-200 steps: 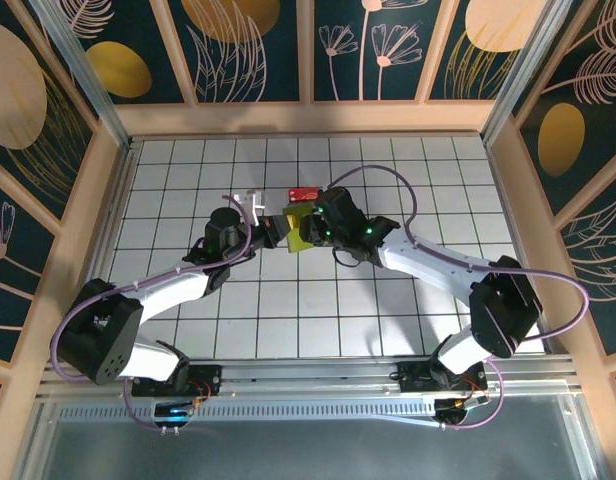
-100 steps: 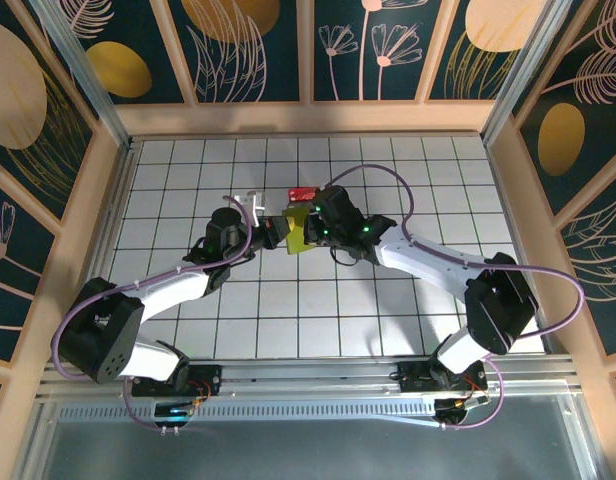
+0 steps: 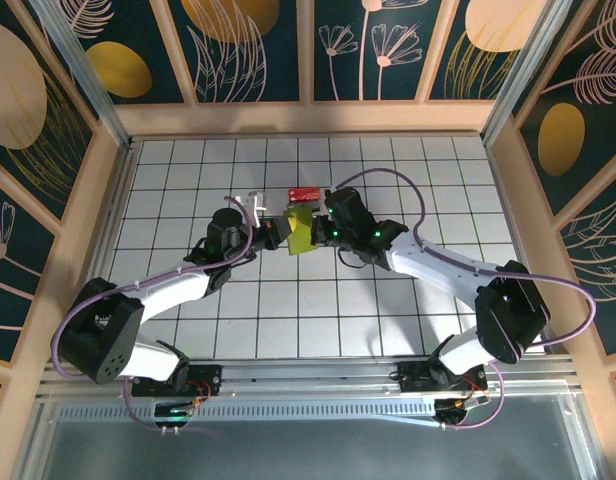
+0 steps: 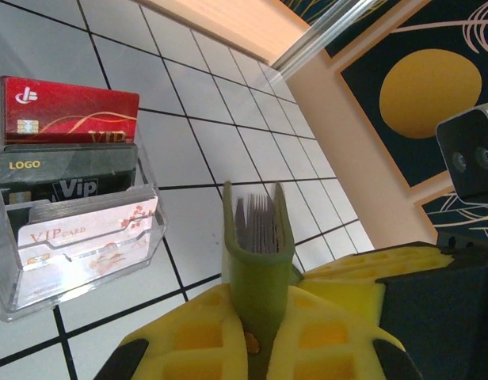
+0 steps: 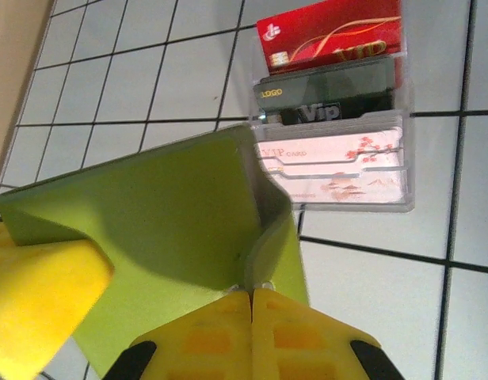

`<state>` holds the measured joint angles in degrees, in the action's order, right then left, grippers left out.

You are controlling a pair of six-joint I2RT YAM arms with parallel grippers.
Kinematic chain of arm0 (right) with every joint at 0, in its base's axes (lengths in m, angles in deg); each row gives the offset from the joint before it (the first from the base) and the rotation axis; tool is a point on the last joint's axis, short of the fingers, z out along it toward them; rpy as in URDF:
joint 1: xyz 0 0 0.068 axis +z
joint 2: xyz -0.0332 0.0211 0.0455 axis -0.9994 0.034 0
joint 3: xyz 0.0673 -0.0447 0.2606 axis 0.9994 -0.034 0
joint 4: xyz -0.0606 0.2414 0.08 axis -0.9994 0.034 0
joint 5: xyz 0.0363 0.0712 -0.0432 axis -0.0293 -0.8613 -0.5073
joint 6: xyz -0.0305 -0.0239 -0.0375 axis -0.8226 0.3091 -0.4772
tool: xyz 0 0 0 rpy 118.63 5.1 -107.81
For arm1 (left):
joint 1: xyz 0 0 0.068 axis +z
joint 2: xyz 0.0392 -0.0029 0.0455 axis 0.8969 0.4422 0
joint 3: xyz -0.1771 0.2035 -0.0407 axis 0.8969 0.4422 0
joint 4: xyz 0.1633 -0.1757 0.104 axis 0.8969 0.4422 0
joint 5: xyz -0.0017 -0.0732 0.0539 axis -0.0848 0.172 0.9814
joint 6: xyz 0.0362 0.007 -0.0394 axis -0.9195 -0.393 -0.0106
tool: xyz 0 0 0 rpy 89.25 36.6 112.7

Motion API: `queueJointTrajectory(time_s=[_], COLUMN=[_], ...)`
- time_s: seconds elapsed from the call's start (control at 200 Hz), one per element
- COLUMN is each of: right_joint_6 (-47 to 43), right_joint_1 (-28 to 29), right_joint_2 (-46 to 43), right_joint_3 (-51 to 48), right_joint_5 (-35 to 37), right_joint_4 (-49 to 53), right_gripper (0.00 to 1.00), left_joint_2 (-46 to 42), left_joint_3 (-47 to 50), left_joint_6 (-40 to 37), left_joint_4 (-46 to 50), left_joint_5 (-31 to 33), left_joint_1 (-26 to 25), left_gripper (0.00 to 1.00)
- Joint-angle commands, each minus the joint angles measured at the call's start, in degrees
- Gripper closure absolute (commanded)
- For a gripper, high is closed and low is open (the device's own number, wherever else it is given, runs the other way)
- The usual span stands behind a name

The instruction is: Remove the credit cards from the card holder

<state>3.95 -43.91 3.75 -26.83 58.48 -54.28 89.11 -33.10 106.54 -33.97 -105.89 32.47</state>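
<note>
You had left gripper (image 4: pixel 256 321) and right gripper (image 5: pixel 250 294) clamped on the card holder (image 4: pixel 256 269). Beyond them, racked cards (image 4: pixel 70 119) read "LOGO", "VIP"; credit cards (image 4: pixel 258 220) showed edge-on.

The card holder (image 5: pixel 173 214) is seen as smooth, matt olive plastic; the box (image 4: pixel 153 229) beside it is shown as clear glossy plastic; the worktop (image 4: pixel 212 150) is faced with smooth white tile.
</note>
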Motion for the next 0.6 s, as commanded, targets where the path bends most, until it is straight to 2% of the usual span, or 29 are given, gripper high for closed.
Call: queueJointTrajectory(time_s=[0.0,0.29,0.37,0.455,0.596], right_joint_6=[0.1,-2.2,-3.7,-5.9,-10.0], right_joint_1=[-2.6,-3.8,-5.2,-7.7,-11.3], right_joint_2=[-1.7,-3.4,-5.5,-9.3,-16.0], right_joint_3=[-2.5,-3.8,-4.7,-7.9,-13.4], right_joint_5=[3.8,3.8,4.4,0.6,-9.0], right_joint_4=[1.0,-1.6,-3.0,-9.2,-20.8], right_gripper=[1.00,1.00,0.77,0.52,0.23], left_joint_2=[-2.5,-3.4,-4.0,-4.4,-3.7], left_joint_3=[-0.9,-2.1,-2.7,-4.0,-6.8], left_joint_6=[-1.4,-5.2,-8.7,-13.3,-19.6], left_joint_4=[-3.6,-1.2,0.0,1.4,2.7], left_joint_5=[-0.4,-0.7,-1.5,-3.3,-7.6], left_joint_1=[0.3,0.3,0.3,0.4,0.7], left_gripper=[1.00,1.00,1.00,1.00,1.00])
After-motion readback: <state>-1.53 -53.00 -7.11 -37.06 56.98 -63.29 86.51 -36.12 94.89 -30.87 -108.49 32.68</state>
